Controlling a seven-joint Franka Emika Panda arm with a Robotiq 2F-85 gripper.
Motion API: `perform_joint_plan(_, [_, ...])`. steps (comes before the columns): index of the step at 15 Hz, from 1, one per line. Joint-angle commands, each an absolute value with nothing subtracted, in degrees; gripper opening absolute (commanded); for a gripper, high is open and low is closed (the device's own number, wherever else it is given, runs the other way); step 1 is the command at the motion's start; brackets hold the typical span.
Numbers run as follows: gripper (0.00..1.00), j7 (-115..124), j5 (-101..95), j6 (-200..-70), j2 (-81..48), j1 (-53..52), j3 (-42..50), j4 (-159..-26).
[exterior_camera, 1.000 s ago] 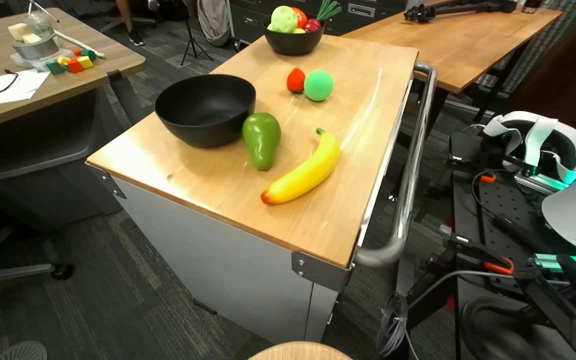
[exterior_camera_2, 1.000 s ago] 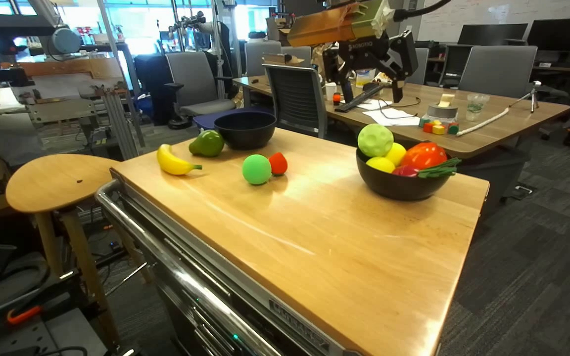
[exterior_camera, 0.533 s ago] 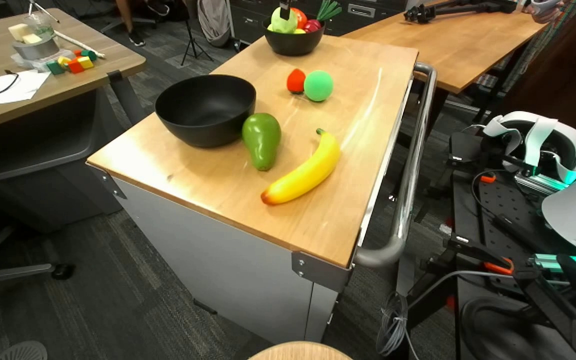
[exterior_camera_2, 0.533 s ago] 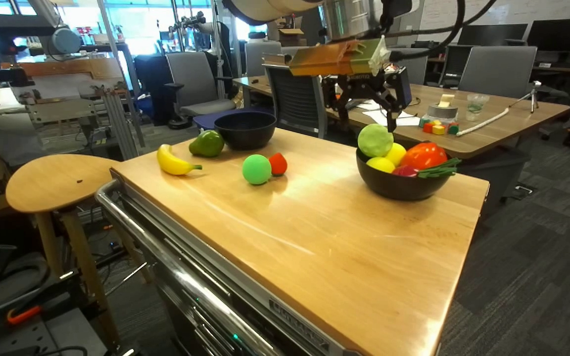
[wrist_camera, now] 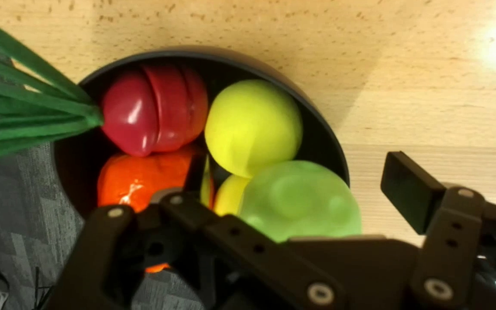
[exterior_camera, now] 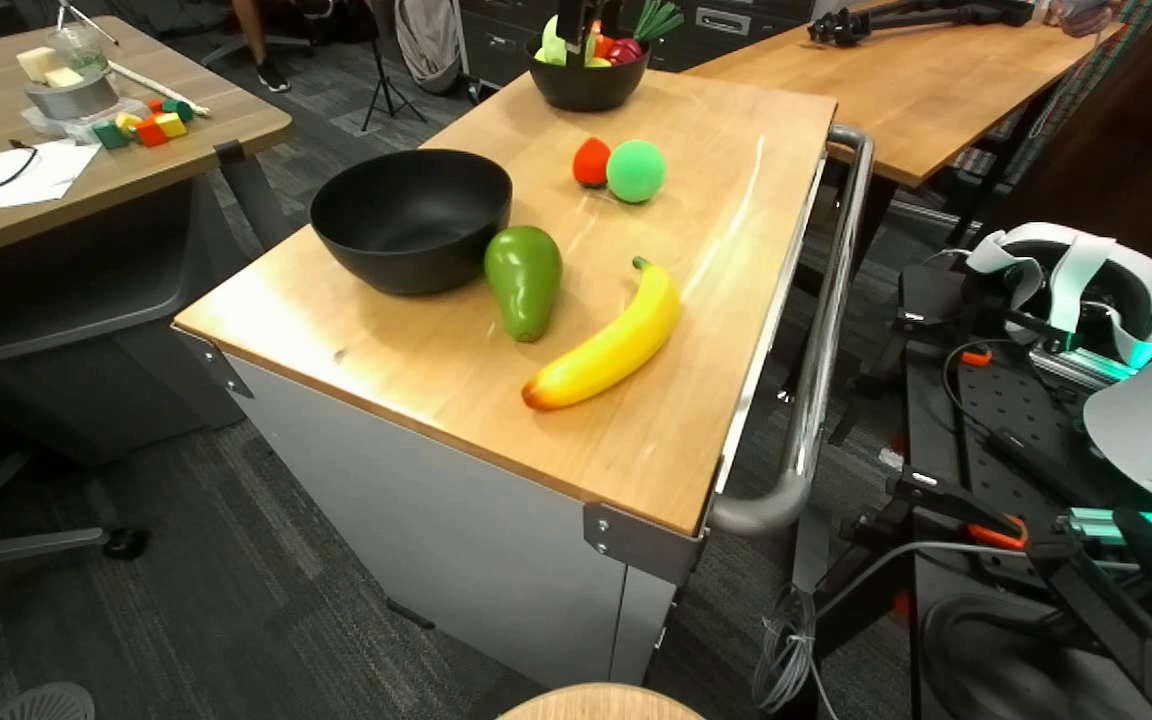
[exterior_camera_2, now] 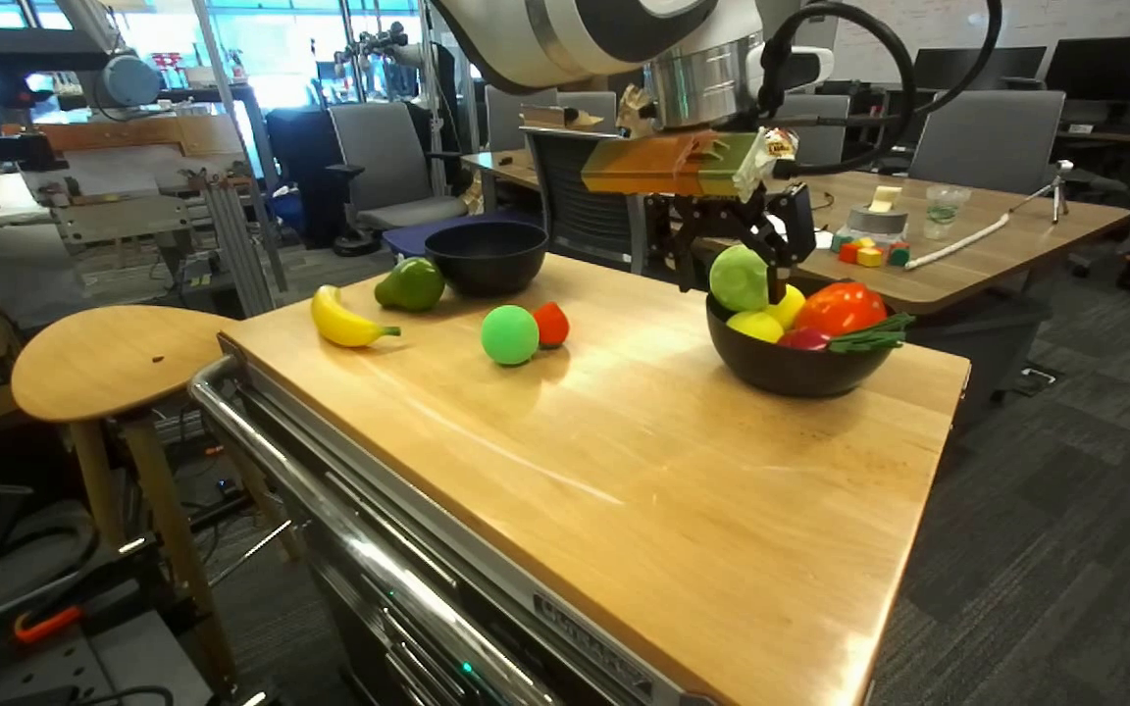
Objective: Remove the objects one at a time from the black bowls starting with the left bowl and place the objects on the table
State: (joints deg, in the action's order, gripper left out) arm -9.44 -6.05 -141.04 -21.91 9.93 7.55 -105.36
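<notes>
Jaws spread wide, light green ball (wrist_camera: 300, 200) between them, in a black bowl (exterior_camera_2: 791, 373); yellow banana (exterior_camera: 616, 342) on the desk (exterior_camera_2: 702, 529)

A yellow banana (exterior_camera: 616, 345), green avocado (exterior_camera: 524, 278), green ball (exterior_camera: 636, 171) and apparently a strawberry (exterior_camera: 592, 161) lie on the table (exterior_camera: 416, 350).

Bright light pours through the windows (exterior_camera_2: 276, 74) as I look around, a grey chair (exterior_camera_2: 992, 142) stands by a wooden desk (exterior_camera_2: 977, 260), two dark monitors (exterior_camera_2: 1124, 83) below a scribbled whiteboard (exterior_camera_2: 1065, 22), there's a round wooden stool (exterior_camera_2: 94, 358), and streaky grey carpet (exterior_camera_2: 1065, 510) spreads below
</notes>
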Motion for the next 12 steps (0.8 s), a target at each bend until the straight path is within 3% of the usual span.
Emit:
perform_joint_plan(1, [1.00, -8.8, -5.5, -142.1, -22.4, 10.3, 7.5, -103.5])
perform_joint_plan(8, [1.00, -6.7, -5.0, -144.1, -26.6, 10.5, 7.6, -99.7])
perform_joint_plan(9, [0.75, -6.2, -4.7, -145.0, -27.2, 10.6, 7.5, -99.3])
perform_joint_plan(10, [0.73, -5.9, -4.6, -145.3, -27.7, 10.6, 7.4, -98.9])
perform_joint_plan(12, [0.56, -5.6, -4.4, -145.9, -28.4, 10.6, 7.3, -98.5])
